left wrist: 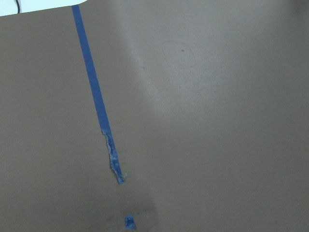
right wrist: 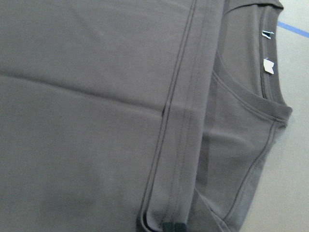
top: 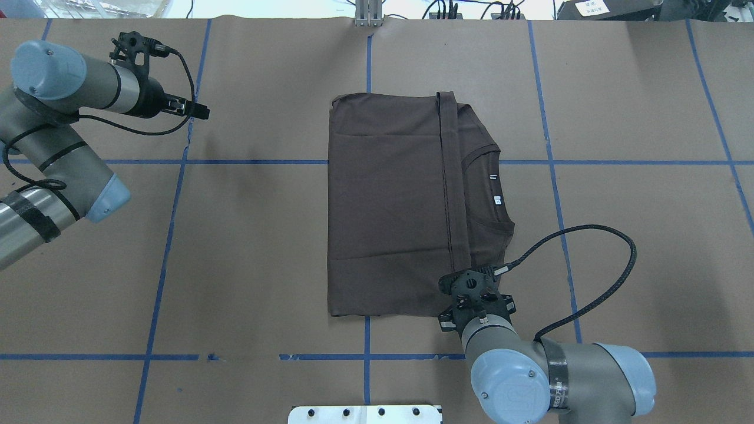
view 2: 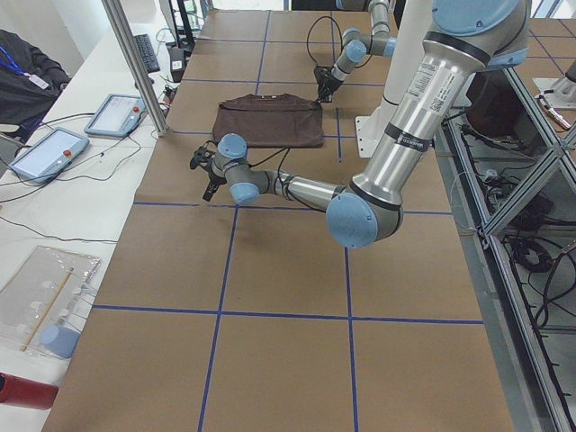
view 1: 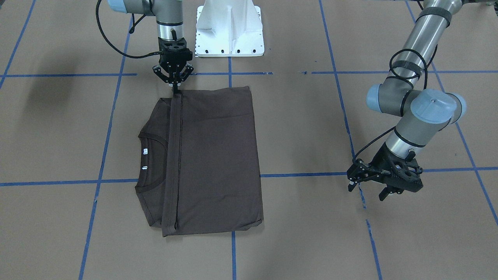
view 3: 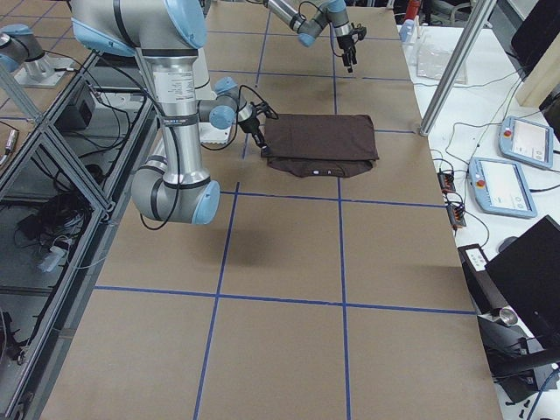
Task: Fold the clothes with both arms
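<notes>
Down the table (view 3: 280, 254) from its right end: brown paper, blue tape lines (view 3: 343, 254) in a grid. Mid-table, dark brown T-shirt (view 3: 319, 136), folded to a neat rectangle, collar (view 3: 302, 166) and white neck tags (view 3: 315, 173) on the near edge. Near and big, right arm (view 3: 179, 87), with right gripper (view 3: 261, 142) down at the shirt's robot-side corner; grip too small to judge from here. Far back, left arm (view 3: 306, 24), left gripper (view 3: 351, 59) pointing down over bare paper, well apart from the shirt. Off to the side, metal post (view 3: 455, 66) and two teach pendants (view 3: 525, 140).
</notes>
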